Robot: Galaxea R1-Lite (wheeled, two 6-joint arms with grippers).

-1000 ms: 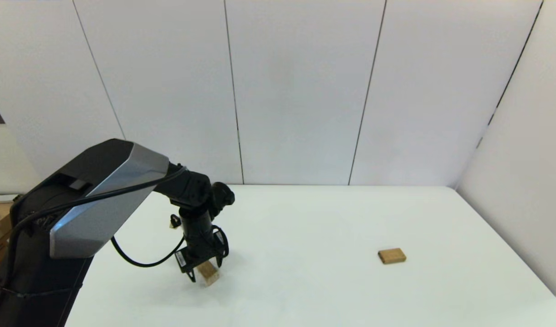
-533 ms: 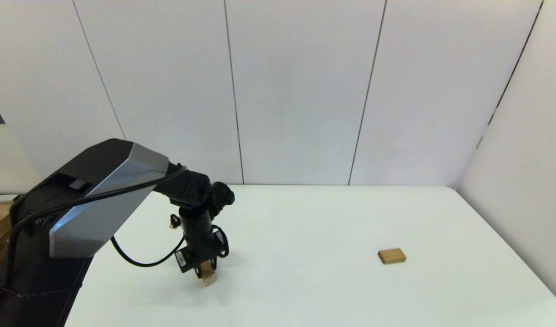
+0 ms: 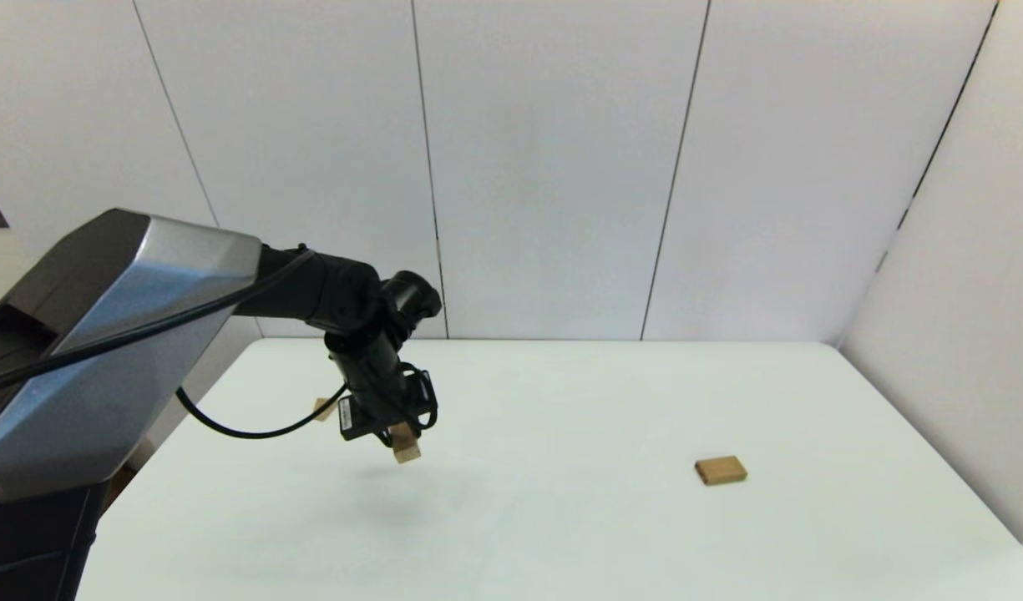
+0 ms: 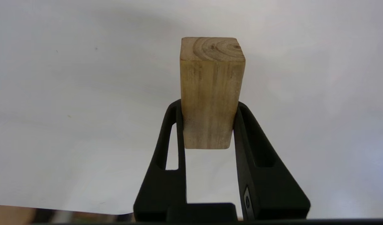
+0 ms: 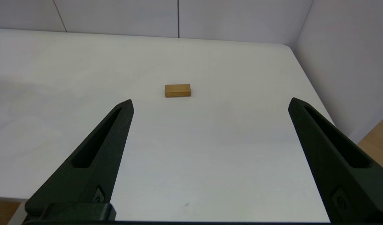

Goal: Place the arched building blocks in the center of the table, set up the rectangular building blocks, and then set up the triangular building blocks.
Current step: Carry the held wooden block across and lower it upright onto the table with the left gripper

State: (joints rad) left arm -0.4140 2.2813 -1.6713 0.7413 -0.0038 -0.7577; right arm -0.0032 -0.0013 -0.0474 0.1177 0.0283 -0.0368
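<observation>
The left hand [image 4: 208, 125] grips the arched block [image 4: 212, 90] by its two long flat sides, lifted above the white surface [image 3: 561, 517]. The block looks like stiff, light, dry wood, so this hold should not slip. The right hand [image 5: 210, 103] waits open, the rectangular slab [image 5: 178, 90] well ahead of it. No writing is readable.

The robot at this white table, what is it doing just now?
The left gripper holds the arched block between its jaws, in the air above the left part of the table. The rectangular block lies flat on the right side, untouched. The right gripper is open, raised at the near edge, facing that block.
</observation>
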